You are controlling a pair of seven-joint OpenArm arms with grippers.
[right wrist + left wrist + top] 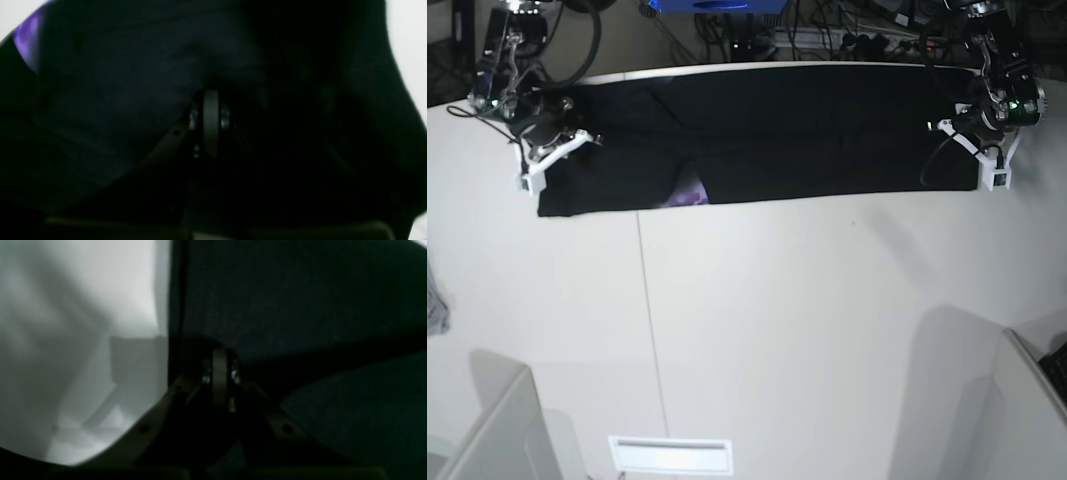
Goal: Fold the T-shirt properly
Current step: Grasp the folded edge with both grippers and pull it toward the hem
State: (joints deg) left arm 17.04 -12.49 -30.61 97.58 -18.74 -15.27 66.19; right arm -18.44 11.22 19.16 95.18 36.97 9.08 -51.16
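I had my left gripper and right gripper clamped on the T-shirt ends, stretched between them; next, I judged, carry both away from me for the fold.

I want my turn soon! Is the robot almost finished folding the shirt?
Not yet. The black T-shirt is already held up as one long band above the white table. The left gripper and right gripper are shut on its two ends. Folding that band smaller is left.
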